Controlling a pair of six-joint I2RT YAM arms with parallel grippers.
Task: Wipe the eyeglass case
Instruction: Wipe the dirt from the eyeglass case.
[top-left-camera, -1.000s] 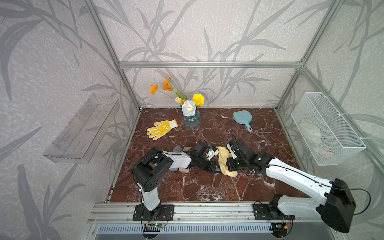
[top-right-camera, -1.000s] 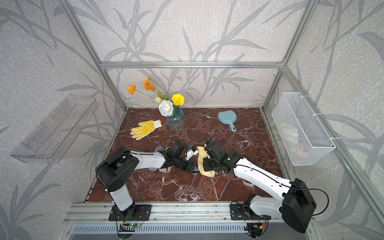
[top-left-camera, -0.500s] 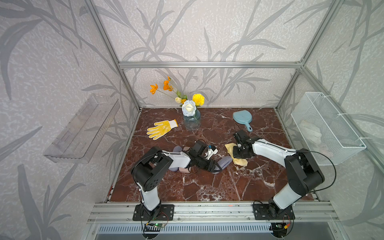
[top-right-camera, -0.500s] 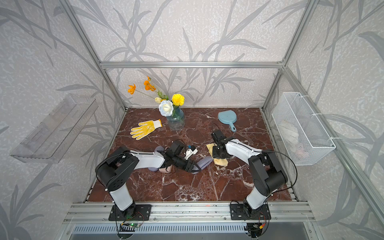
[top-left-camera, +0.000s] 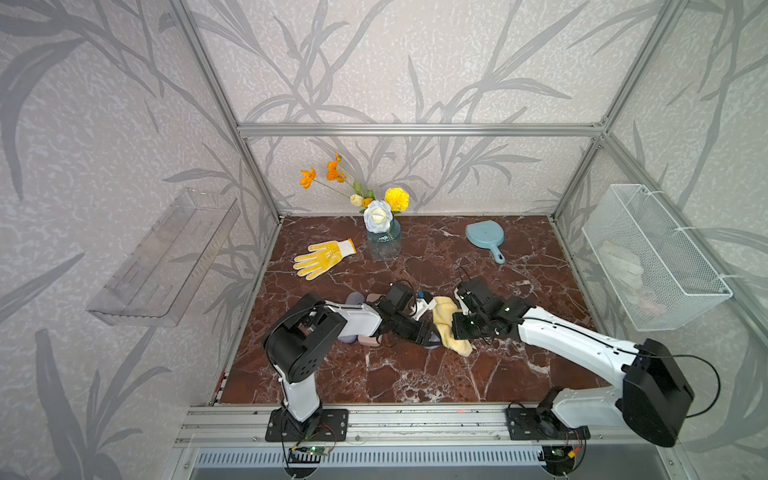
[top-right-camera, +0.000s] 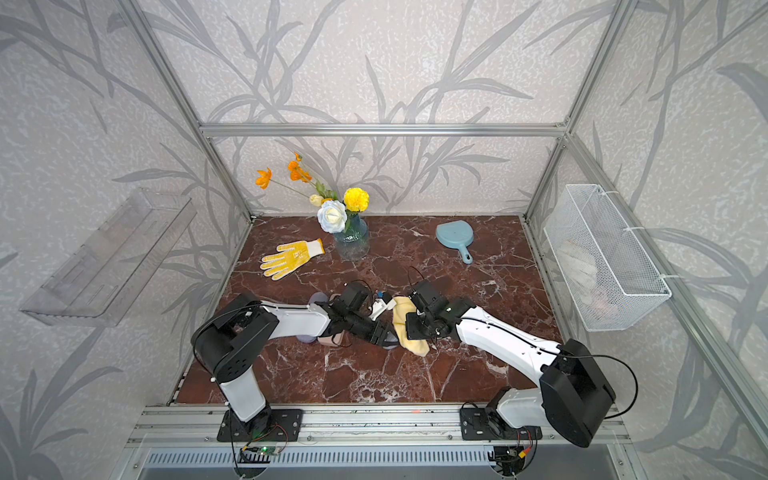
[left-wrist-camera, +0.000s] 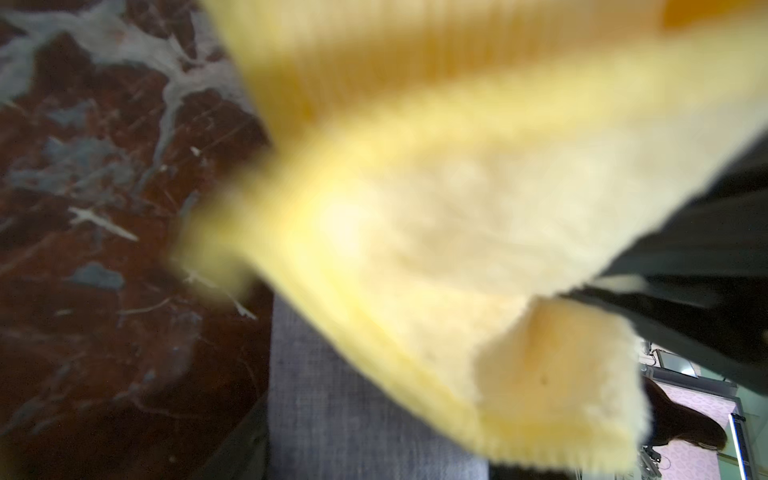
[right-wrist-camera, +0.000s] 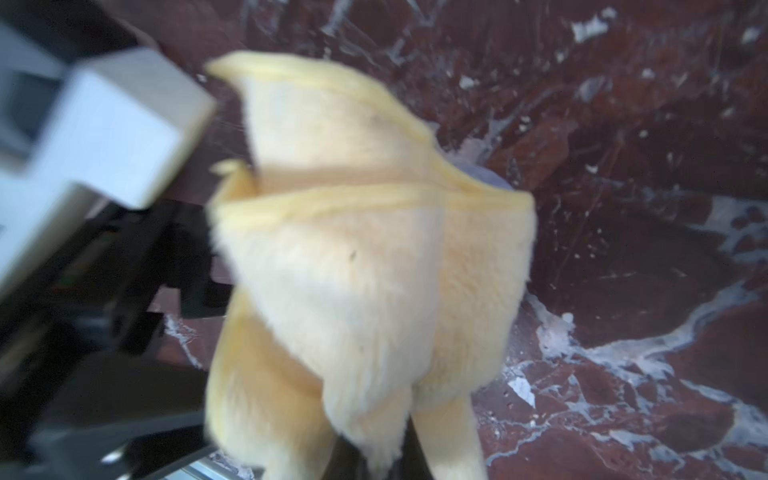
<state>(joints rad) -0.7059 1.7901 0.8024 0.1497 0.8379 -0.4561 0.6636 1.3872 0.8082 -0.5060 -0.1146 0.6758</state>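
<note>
The eyeglass case (left-wrist-camera: 353, 415), covered in grey fabric, sits between the jaws of my left gripper (left-wrist-camera: 365, 461), which is shut on it low over the marble floor. A fluffy yellow cloth (top-left-camera: 446, 322) (top-right-camera: 405, 328) (left-wrist-camera: 415, 208) (right-wrist-camera: 365, 270) lies draped over the case and hides most of it in both top views. My right gripper (top-left-camera: 456, 331) (top-right-camera: 411, 329) (right-wrist-camera: 374, 465) is shut on the cloth and presses against the case from the right. My left gripper (top-left-camera: 429, 336) (top-right-camera: 384, 337) meets it mid-floor. A sliver of the case (right-wrist-camera: 482, 174) peeks past the cloth.
Rounded lilac (top-left-camera: 354, 298) and pink (top-left-camera: 368, 340) items lie under my left forearm. Further back stand a glass vase of flowers (top-left-camera: 383, 243), a yellow glove (top-left-camera: 322, 259) and a blue dustpan. A wire basket (top-left-camera: 652, 257) and a clear shelf (top-left-camera: 166, 257) hang on the side walls.
Half a second ago the right gripper had carried the cloth off to the right, baring the case. It is back now with the cloth over the case. The left arm stayed put.
</note>
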